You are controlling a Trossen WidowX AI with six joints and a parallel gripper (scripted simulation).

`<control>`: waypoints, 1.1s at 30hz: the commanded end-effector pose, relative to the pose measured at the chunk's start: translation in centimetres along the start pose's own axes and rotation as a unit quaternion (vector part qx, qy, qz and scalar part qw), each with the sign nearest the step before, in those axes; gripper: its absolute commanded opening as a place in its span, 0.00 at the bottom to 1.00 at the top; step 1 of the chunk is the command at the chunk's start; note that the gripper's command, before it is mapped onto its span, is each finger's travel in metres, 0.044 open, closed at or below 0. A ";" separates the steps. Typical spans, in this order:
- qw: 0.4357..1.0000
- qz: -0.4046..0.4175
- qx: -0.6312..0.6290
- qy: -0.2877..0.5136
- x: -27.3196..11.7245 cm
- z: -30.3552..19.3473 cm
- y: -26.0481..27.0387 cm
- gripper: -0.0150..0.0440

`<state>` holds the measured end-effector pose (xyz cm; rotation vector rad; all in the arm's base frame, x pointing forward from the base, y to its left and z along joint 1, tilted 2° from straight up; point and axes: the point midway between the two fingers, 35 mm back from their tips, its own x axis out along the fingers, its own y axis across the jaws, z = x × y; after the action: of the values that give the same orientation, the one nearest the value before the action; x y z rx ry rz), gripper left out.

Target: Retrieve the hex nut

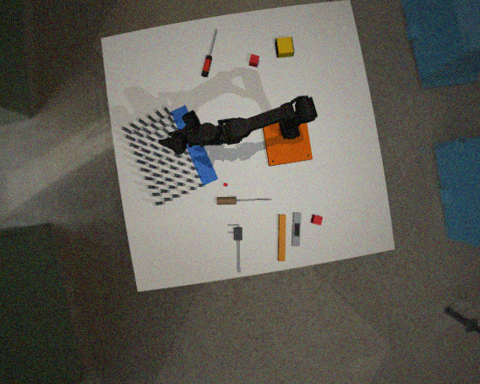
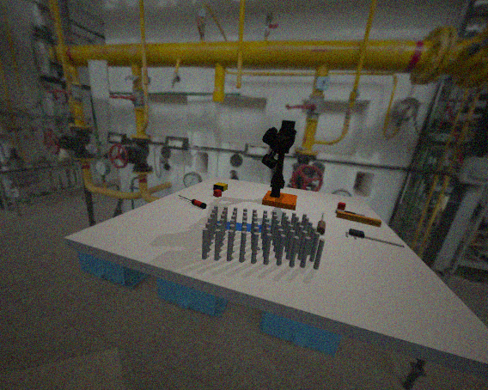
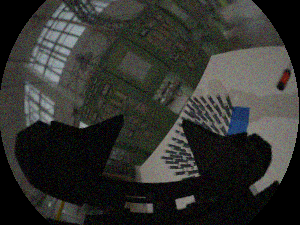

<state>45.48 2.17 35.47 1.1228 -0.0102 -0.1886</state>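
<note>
My gripper (image 3: 154, 120) is open and empty. In the top view the arm reaches out high over the spacer field, hiding part of it. The standing metal spacers (image 1: 158, 204) (image 2: 242, 249) form a dense upright block. The blue taped strip (image 1: 206, 170) (image 3: 239, 120) lies along their front. I cannot make out the hex nut. A red-handled screwdriver (image 1: 206, 66) (image 2: 198, 204) (image 3: 284, 80), a brown-handled tool with a thin shaft (image 1: 226, 200) (image 2: 321, 226) and a grey rod tool with a dark block and two prongs (image 1: 237, 233) (image 2: 356, 233) lie outside the field.
The orange base plate (image 1: 289, 154) (image 2: 285, 200) carries the arm. A yellow block (image 1: 285, 46) and a red cube (image 1: 253, 60) lie beyond it. An orange bar (image 1: 281, 238), a grey bar (image 1: 296, 239), another red cube (image 1: 317, 220) and a tiny red piece (image 1: 225, 184) lie on the other side.
</note>
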 end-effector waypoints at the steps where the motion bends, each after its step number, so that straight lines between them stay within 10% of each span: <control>1: 0.986 0.001 -0.153 0.063 1.0 -1.3 -6.9 1.00; 15: 0.879 0.074 -0.434 0.186 -3.1 -3.9 -21.3 1.00; 33: 0.875 0.077 -0.440 0.188 -3.3 -4.0 -21.6 1.00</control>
<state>39.57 -2.89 14.71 0.2285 0.3073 0.1636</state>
